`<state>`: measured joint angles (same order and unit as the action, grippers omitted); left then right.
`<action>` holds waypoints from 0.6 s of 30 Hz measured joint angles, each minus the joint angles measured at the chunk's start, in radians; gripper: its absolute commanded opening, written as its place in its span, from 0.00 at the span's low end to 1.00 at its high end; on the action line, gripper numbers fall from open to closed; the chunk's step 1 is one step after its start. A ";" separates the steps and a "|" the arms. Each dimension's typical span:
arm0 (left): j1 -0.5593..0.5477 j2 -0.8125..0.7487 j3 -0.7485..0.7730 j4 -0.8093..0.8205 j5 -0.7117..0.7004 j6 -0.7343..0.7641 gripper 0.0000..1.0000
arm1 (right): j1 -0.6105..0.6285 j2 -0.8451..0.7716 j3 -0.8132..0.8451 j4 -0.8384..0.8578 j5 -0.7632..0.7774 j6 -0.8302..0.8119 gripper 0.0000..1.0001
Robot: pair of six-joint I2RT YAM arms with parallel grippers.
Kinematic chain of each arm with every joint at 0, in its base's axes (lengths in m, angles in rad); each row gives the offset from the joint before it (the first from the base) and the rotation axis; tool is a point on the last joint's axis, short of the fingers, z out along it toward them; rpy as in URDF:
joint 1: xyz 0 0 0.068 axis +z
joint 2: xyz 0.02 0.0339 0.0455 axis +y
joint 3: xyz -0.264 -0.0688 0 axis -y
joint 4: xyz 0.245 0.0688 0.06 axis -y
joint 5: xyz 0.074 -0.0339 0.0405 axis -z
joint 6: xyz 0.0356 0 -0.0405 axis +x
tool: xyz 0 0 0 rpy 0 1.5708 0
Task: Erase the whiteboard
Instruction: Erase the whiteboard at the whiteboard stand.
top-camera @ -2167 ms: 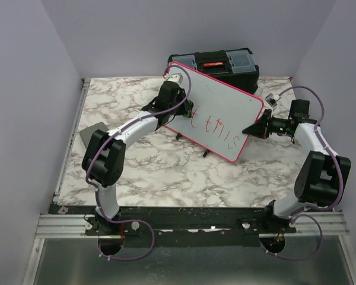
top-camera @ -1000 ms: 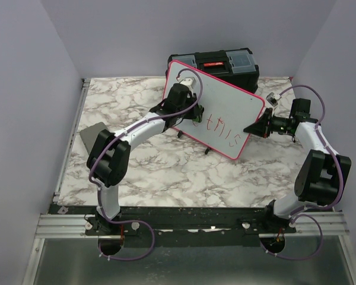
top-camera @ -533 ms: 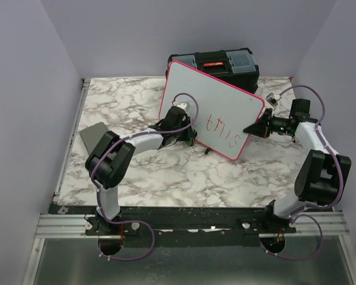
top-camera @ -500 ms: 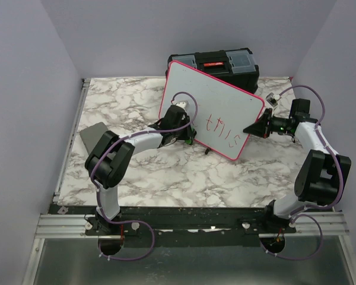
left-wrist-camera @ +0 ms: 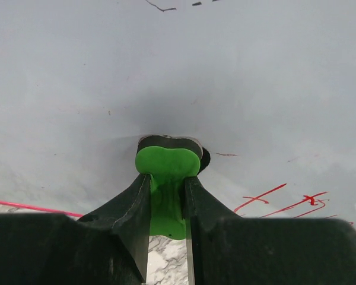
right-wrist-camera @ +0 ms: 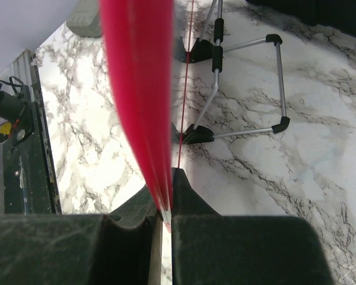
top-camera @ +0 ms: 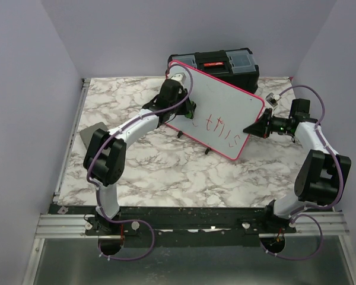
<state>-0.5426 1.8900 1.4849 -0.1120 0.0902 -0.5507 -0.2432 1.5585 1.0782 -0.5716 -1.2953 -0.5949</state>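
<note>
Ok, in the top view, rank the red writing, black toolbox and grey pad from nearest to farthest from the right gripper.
1. Red writing, on the whiteboard just left of the right gripper.
2. Black toolbox, behind the whiteboard.
3. Grey pad, at the far left.

The whiteboard (top-camera: pixel 222 110) is faced with a smooth white surface of soft sheen, faintly smudged grey, and is edged with a pink-red rim that looks like plastic. Its stand (right-wrist-camera: pixel 216 41) is made of thin bright metal rods with black sleeves and feet. The bench (top-camera: pixel 166 172) is covered in a smooth marble-patterned finish. The fingers (left-wrist-camera: pixel 127 208) of the left gripper (left-wrist-camera: pixel 166 184) are seen as matt black plastic; the green piece (left-wrist-camera: pixel 167 166) between them is smooth and plastic-looking. The toolbox (top-camera: pixel 216 64) is moulded in black plastic.
</note>
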 measured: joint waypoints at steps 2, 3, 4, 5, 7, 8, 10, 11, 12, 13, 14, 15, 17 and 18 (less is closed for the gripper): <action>0.000 0.001 0.005 0.011 0.000 0.000 0.00 | 0.000 0.000 0.000 0.000 0.000 0.000 0.01; 0.000 0.002 0.004 0.013 0.000 0.000 0.00 | 0.000 0.000 0.000 0.000 0.000 0.000 0.01; -0.001 0.003 -0.003 0.024 0.000 0.000 0.00 | 0.000 0.000 0.000 0.000 0.000 0.000 0.01; -0.002 0.003 -0.013 0.037 0.001 -0.001 0.00 | 0.000 0.000 0.000 0.000 0.000 0.000 0.01; -0.004 0.002 -0.036 0.073 0.001 -0.004 0.00 | 0.000 0.000 0.000 0.000 0.001 0.000 0.01; -0.007 0.000 -0.058 0.104 0.000 -0.008 0.00 | 0.000 0.000 0.000 0.000 0.001 0.000 0.01; -0.012 -0.008 -0.096 0.150 -0.001 -0.017 0.00 | 0.000 0.000 0.000 0.000 0.001 0.000 0.01; -0.016 -0.011 -0.122 0.185 -0.003 -0.026 0.00 | -0.001 0.000 0.000 0.000 0.001 0.000 0.01; -0.018 -0.015 -0.139 0.201 -0.003 -0.029 0.00 | -0.001 0.000 0.000 -0.001 0.001 0.000 0.01; -0.023 -0.018 -0.165 0.225 -0.003 -0.038 0.00 | -0.001 0.000 0.000 -0.002 0.001 0.000 0.01; -0.028 -0.021 -0.192 0.246 -0.004 -0.046 0.00 | -0.001 0.000 0.000 -0.002 0.001 0.000 0.01; -0.033 -0.023 -0.215 0.261 -0.004 -0.050 0.00 | -0.001 0.000 0.000 -0.002 0.001 0.000 0.01; -0.045 -0.024 -0.256 0.282 -0.004 -0.060 0.00 | -0.001 0.001 0.000 -0.002 0.001 -0.001 0.01; -0.053 -0.024 -0.278 0.293 -0.004 -0.064 0.00 | -0.001 0.001 0.000 -0.002 0.001 -0.001 0.01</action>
<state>-0.5957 1.8656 1.2072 0.1814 0.0864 -0.6151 -0.2443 1.5593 1.0782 -0.5739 -1.2945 -0.5957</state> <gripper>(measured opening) 0.221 0.070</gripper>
